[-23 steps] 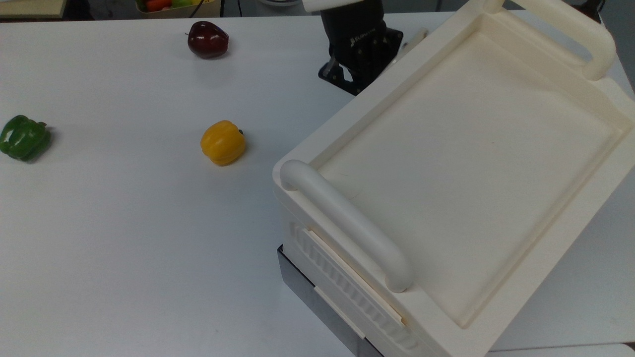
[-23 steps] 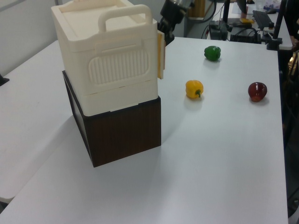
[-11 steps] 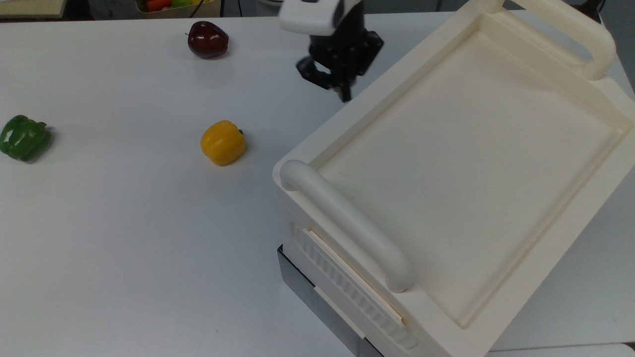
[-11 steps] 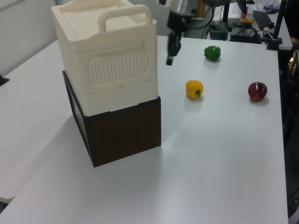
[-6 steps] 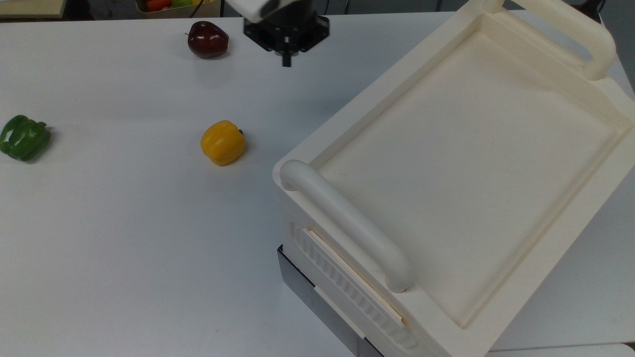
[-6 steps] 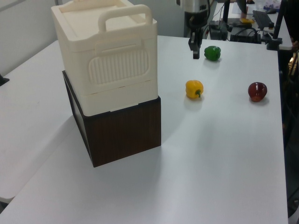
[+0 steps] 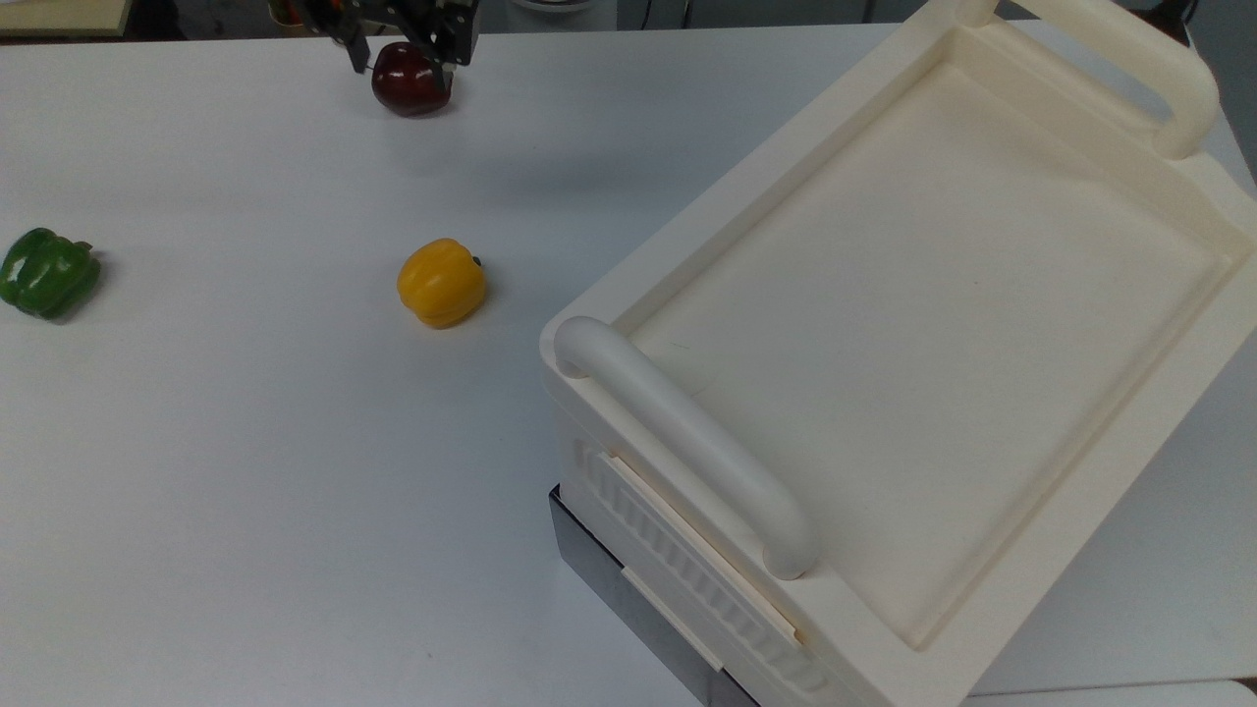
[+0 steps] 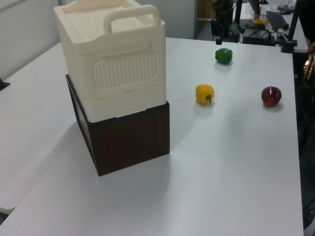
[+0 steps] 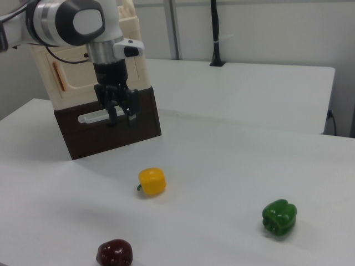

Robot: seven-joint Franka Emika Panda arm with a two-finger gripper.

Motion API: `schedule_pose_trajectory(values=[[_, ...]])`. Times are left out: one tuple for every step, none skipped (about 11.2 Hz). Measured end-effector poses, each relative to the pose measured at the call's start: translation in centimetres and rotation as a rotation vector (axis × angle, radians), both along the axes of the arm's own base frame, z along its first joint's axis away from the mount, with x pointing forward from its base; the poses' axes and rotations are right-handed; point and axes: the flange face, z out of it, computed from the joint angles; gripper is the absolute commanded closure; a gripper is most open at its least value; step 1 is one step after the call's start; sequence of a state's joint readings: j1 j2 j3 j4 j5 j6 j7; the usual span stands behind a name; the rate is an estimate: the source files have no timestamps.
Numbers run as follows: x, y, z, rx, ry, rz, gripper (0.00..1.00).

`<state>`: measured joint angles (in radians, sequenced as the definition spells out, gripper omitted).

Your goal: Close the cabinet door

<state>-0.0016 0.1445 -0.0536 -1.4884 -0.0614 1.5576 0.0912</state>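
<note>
The cabinet (image 7: 913, 295) is a big cream box with a tray top and two bar handles, standing on a dark base (image 8: 129, 137). In the right view the cabinet door (image 9: 75, 77) lies flush with the cabinet's front, its copper handle (image 9: 58, 77) near one edge. My gripper (image 9: 122, 119) hangs open in the air, holding nothing, and partly covers the cabinet front in the right view. In the top view my gripper (image 7: 396, 49) is far to the left of the cabinet, over the red apple (image 7: 410, 86). In the left view my gripper (image 8: 218, 35) sits at the table's far end.
A yellow pepper (image 7: 441, 283) lies mid-table and a green pepper (image 7: 47, 272) at the top view's left edge. A slot showing white runs across the dark base's front. Cables and stands crowd the far end of the table in the left view.
The door, ajar at the cabinet's corner 2.1 s ago, now sits flush. My gripper has pulled away to the top view's left, over the red apple, and its fingers have spread.
</note>
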Motion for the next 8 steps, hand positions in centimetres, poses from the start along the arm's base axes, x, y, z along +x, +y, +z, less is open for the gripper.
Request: schedule_pose_trajectory(values=[[-0.3, -0.7, 0.5, -0.005, -0.004, -0.012, 0.00], [-0.6, -1.9, 0.9, -0.008, -0.010, -0.030, 0.00], [-0.8, -2.9, 1.1, -0.010, -0.013, -0.040, 0.00], [-1.1, -3.6, 1.4, -0.012, -0.017, -0.045, 0.00], [-1.3, -4.2, 1.7, -0.008, -0.022, -0.052, 0.00], [-1.5, -4.7, 2.0, 0.002, -0.027, -0.058, 0.00], [-1.6, -4.9, 2.1, 0.008, -0.031, -0.059, 0.00], [-1.7, -5.0, 2.2, 0.009, -0.032, -0.056, 0.00]])
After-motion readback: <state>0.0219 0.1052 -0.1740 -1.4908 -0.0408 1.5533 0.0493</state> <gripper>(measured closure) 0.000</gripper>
